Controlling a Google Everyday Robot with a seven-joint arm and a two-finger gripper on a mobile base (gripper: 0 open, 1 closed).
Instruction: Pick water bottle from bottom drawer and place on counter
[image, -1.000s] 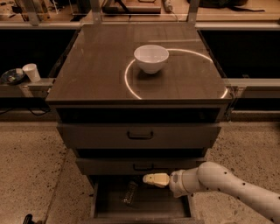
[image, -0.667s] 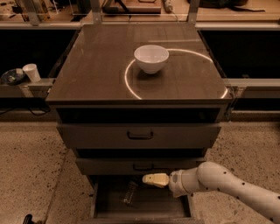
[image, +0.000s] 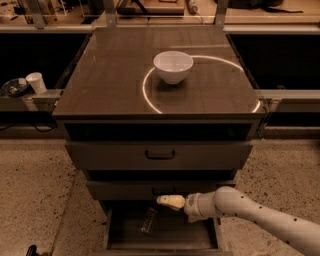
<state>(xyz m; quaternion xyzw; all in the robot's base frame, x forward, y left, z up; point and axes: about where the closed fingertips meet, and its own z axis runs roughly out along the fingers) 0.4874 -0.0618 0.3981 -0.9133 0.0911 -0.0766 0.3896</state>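
Camera view | your hand hovers above the open bottom drawer | its opening: cannot tell | water bottle lies inside the drawer, near the hand's 7 o'clock, apart | worktop carries a white bowl

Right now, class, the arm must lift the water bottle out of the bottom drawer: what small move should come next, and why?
Probably lower the gripper and shift it slightly toward the picture's left, onto the water bottle. The bottle lies in the open bottom drawer, below and left of the gripper, which hangs over the drawer and does not touch it.
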